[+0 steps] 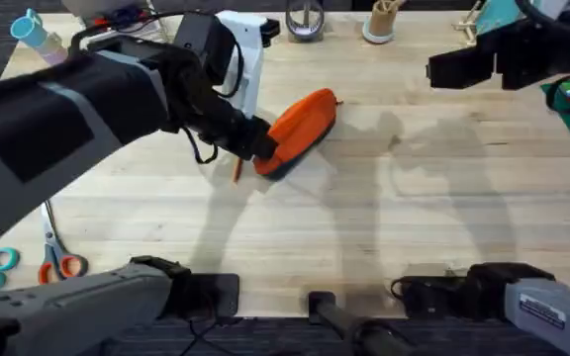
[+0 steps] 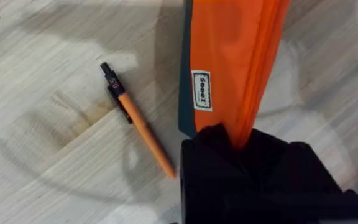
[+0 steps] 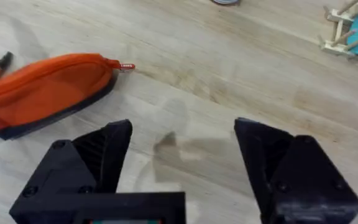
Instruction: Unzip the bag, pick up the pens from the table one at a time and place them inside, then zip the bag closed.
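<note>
Here:
Bag (image 1: 300,127): long, soft orange cloth with a dark blue underside, lying slanted on the table (image 1: 384,218).
Left gripper (image 1: 261,146): black, pinched on the bag's near end.
Pen (image 2: 138,120): 1 thin orange stick with a black tip, just beside the bag.
Right gripper (image 3: 182,155): blocky black fingers wide apart, above bare, grainy wood.

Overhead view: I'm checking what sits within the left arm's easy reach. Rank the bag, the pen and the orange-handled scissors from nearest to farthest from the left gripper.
1. The orange bag: the left gripper is shut on its near end.
2. The pen: on the table just below and left of that gripper.
3. The orange-handled scissors: far off at the table's lower left edge.
</note>
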Controlling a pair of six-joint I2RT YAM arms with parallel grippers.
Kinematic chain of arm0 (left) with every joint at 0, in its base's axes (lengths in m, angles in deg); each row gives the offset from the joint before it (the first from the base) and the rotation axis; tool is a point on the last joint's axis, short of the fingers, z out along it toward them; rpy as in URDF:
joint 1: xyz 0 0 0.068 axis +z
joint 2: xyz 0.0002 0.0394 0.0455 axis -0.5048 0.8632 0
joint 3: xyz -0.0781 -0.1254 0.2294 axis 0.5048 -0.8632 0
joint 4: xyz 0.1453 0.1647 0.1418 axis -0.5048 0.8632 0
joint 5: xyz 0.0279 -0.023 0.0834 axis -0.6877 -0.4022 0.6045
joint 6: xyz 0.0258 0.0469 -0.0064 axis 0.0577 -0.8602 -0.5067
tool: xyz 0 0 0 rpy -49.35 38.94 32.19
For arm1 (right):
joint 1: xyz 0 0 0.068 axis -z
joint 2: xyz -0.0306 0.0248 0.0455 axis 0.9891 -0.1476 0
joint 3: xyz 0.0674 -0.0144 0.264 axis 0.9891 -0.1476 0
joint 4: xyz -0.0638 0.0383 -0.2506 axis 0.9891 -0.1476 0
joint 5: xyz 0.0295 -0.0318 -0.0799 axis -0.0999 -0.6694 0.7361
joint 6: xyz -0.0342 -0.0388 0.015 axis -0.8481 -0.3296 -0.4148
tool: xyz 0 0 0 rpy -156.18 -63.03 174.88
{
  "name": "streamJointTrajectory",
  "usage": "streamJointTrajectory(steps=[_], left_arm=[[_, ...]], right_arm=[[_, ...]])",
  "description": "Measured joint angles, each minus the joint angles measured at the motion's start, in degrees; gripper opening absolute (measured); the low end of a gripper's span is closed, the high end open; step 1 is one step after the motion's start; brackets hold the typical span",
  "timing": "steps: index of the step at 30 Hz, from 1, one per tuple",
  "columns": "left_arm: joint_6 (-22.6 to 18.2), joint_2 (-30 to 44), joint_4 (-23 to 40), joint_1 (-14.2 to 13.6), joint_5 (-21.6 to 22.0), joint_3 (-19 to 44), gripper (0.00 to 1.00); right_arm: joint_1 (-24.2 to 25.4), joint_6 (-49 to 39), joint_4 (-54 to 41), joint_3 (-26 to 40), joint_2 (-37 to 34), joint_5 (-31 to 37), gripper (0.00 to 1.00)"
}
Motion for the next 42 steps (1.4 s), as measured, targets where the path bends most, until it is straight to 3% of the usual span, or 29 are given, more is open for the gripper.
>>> streamJointTrajectory(steps=[12,16,23,31,42], left_arm=[[0.0,0.0,0.0,0.0,0.0,0.0,0.042],[0.0,0.0,0.0,0.0,0.0,0.0,0.042],[0.0,0.0,0.0,0.0,0.0,0.0,0.042],[0.0,0.0,0.0,0.0,0.0,0.0,0.042],[0.0,0.0,0.0,0.0,0.0,0.0,0.042]], right_arm=[[0.0,-13.4,3.9,0.0,0.0,-0.2,0.997],[0.0,-21.1,4.9,0.0,0.0,-3.8,0.996],[0.0,-32.6,6.5,0.2,-1.4,-12.1,0.996],[1.3,-40.1,11.5,0.2,-9.3,-22.5,0.996],[13.2,-41.5,22.1,0.3,-18.5,-47.3,0.996]])
